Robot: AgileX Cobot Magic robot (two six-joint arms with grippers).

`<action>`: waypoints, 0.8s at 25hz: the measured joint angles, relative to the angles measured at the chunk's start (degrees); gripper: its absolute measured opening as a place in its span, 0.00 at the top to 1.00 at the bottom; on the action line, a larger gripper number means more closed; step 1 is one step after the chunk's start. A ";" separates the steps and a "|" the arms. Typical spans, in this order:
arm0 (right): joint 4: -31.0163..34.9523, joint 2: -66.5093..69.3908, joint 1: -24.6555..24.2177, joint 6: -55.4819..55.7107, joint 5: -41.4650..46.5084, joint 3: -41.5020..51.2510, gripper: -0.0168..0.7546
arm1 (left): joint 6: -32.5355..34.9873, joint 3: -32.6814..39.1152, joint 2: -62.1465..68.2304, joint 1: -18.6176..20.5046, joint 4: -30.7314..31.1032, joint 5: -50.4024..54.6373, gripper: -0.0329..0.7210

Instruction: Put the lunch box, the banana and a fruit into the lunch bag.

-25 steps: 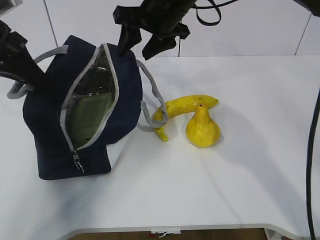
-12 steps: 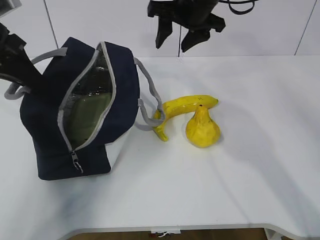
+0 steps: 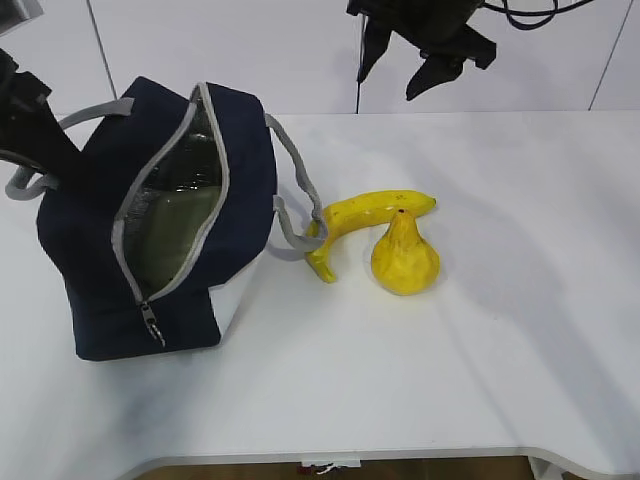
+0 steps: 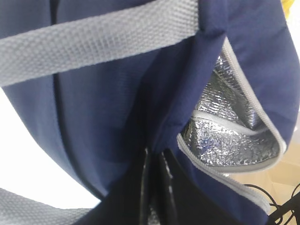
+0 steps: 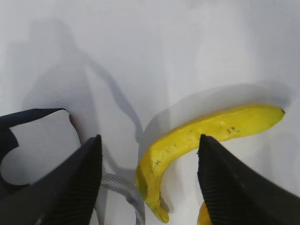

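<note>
The right gripper (image 3: pixel 415 68) is seen high above the far part of the table (image 3: pixel 520 330), with its jaws apart and nothing between them. Over the last second it has been carried from just above the open mouth of the lunch bag (image 3: pixel 100 250) to the right, and it now hangs above and behind the banana (image 3: pixel 365 218). In the right wrist view the banana (image 5: pixel 206 136) is framed between the two dark fingers (image 5: pixel 70 187), well below them. From this it is judged that the lunch box (image 3: pixel 180 235) has been delivered: its pale green lid is visible inside the bag, through the open zipper. The banana is probably the next thing to be taken.

The banana lies on the table just beside the bag's grey handle (image 3: pixel 290 215), and the fruit (image 3: pixel 404 258) stands in front of it, not touching. Both are not yet packed.

The right arm is stretched in from the top edge, with the gripper pointed down. The left gripper (image 4: pixel 154 187) is closed on the blue fabric at the bag's left side, and the mouth is held open by it.
</note>
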 joint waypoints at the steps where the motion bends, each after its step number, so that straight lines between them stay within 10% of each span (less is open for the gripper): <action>1: 0.51 0.12 0.00 0.89 0.00 0.00 0.31 | 0.00 0.00 0.00 0.00 0.00 -0.10 0.96; 20: 0.02 1.48 0.00 16.88 -0.22 10.09 0.31 | 0.00 0.00 0.00 0.00 0.17 -0.69 0.96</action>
